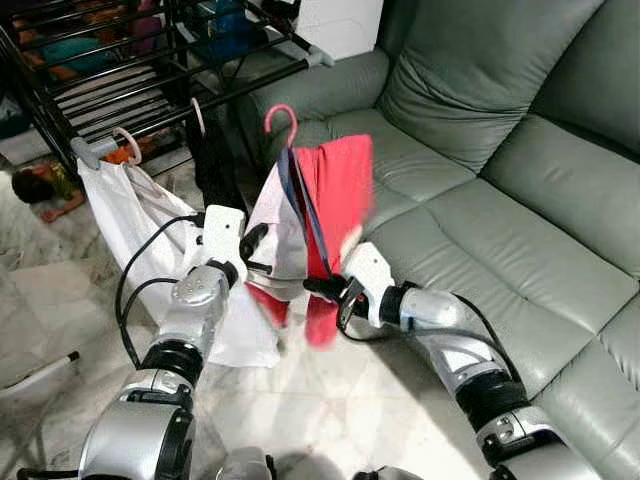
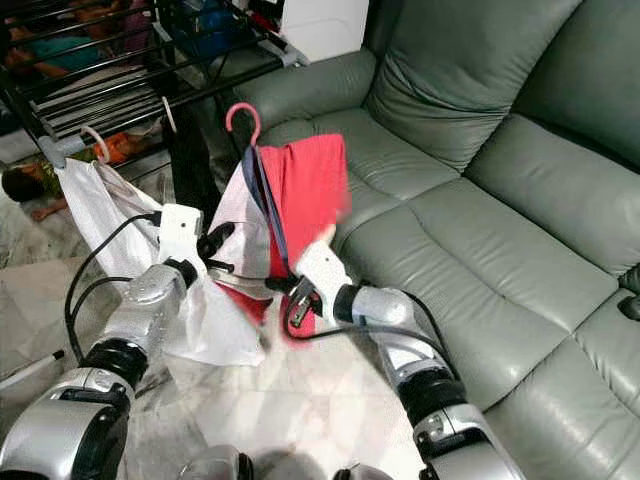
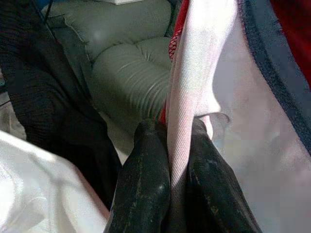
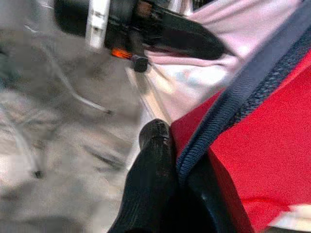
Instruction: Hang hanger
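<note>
Jaws of both grippers (image 3: 170,160) (image 4: 175,170) clamped on garment (image 1: 325,200)

The right gripper (image 4: 182,177) rises from six o'clock, its two black fingers (image 4: 148,189) pressed together on a red garment (image 4: 262,141) at the dark blue trim (image 4: 243,97) that runs toward one o'clock. Red cloth spreads toward four o'clock; white cloth (image 4: 194,80) lies toward twelve. At eleven to twelve o'clock the left gripper (image 4: 204,46) reaches in, black fingers closed on the white cloth. A blurred marbled floor (image 4: 58,126) lies toward nine o'clock.
</note>
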You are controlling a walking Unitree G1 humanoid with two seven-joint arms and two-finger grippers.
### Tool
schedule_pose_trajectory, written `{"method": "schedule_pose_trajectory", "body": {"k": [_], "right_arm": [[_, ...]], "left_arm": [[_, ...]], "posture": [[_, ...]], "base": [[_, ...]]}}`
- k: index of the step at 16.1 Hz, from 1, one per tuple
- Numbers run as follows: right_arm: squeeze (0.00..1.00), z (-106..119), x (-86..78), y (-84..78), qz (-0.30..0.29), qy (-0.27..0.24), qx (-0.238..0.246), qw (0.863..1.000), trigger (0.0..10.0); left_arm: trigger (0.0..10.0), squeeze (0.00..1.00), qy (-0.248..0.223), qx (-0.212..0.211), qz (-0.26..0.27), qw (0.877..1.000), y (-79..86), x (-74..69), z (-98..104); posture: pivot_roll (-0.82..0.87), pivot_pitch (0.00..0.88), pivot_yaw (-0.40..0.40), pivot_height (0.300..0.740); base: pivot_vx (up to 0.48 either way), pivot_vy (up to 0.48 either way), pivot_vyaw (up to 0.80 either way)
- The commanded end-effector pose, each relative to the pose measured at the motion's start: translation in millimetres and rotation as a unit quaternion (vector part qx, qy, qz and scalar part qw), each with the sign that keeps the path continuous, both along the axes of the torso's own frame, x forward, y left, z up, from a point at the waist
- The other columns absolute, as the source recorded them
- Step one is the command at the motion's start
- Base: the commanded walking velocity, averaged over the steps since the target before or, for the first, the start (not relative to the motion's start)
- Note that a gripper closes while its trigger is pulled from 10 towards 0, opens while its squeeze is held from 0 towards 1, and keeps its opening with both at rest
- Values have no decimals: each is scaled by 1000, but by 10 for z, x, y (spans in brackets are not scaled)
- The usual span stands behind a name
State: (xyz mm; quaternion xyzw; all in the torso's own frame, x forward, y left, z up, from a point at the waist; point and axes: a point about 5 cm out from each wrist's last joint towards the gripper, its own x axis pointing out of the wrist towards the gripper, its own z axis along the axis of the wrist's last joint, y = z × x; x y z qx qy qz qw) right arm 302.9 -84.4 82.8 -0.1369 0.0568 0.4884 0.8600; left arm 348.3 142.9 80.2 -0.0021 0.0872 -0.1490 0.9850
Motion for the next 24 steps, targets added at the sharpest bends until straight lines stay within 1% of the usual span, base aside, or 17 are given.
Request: {"method": "schedule_pose_trajectory", "body": {"k": [1, 3, 5, 6, 7, 10, 12, 13, 15, 16, 17, 18, 19, 20, 21, 22, 24], "right_arm": [[1000, -69, 15, -27, -25, -17, -34, 999, 10000], [1000, -6, -57, -19, 16, -92, -76, 993, 10000], [1000, -17, -186, 7, 68, -94, -83, 990, 10000], [1000, -58, -216, -25, 86, -112, -123, 982, 10000], [1000, -102, -229, -57, 92, -121, -144, 978, 10000], [1000, -90, -326, -101, 115, -77, -113, 984, 10000], [1000, 119, -292, -241, 104, -66, -74, 990, 10000], [1000, 235, -239, -371, 92, -64, -66, 991, 10000], [1000, 388, -147, -630, 67, -68, -75, 993, 10000], [1000, 417, -129, -704, 61, -68, -82, 993, 10000], [1000, 519, -97, -911, 45, -64, -95, 992, 10000], [1000, 543, -95, -945, 42, -63, -95, 993, 10000], [1000, 629, -81, -1070, 36, -54, -92, 994, 10000], [1000, 720, -57, -1223, 25, -43, -97, 994, 10000], [1000, 752, -49, -1330, 27, -32, -114, 993, 10000], [1000, 773, -45, -1392, 28, -25, -124, 992, 10000], [1000, 799, -36, -1461, 31, -3, -117, 993, 10000]], "left_arm": [[0, 0, -46, -27, 30, 998, 73, 127, 251], [0, 0, -49, -33, 29, 998, 89, 122, 255], [0, 0, -48, -35, 31, 998, 104, 118, 250], [0, 0, -47, -36, 34, 998, 111, 117, 243], [0, 0, -46, -37, 34, 998, 107, 117, 239], [0, 0, -54, -39, 17, 998, 81, 118, 256], [0, 0, -85, 7, -60, 995, 81, 67, 299], [0, 0, -85, 28, -110, 990, 99, 9, 274], [0, 0, -78, 75, -180, 978, 166, -111, 194], [0, 0, -75, 87, -195, 974, 194, -144, 169], [0, 0, -63, 120, -246, 960, 262, -259, 90], [0, 0, -61, 127, -256, 956, 273, -282, 73], [0, 0, -48, 152, -304, 939, 307, -400, -18], [0, 0, -36, 158, -346, 924, 322, -524, -99], [0, 0, -33, 151, -377, 913, 288, -586, -111], [0, 0, -32, 147, -398, 905, 258, -621, -108], [0, 0, -43, 146, -423, 893, 192, -649, -84]], "posture": [[-49, 0, -9, 740], [-51, 0, -9, 740], [-55, 0, -11, 740], [-61, 0, -10, 740], [-64, 0, -10, 740], [-68, 0, -9, 740], [-72, 0, -6, 740], [-74, 0, -3, 740], [-74, 0, -3, 740], [-74, 0, -3, 740], [-77, 0, 4, 740], [-77, 0, 4, 740], [-77, 0, 4, 740], [-77, 0, 4, 740], [-79, 0, 10, 740], [-79, 0, 10, 740], [-79, 0, 10, 740]], "base": [[0, 0, 0], [0, 0, 0], [0, 0, 0], [0, 0, 0], [0, 0, 0], [0, 0, 0], [0, 0, 0], [0, 0, 0], [0, 0, 0], [0, 0, 0], [0, 0, 0], [0, 0, 0], [0, 0, 0], [0, 0, 0], [0, 0, 0], [0, 0, 0], [0, 0, 0]]}}
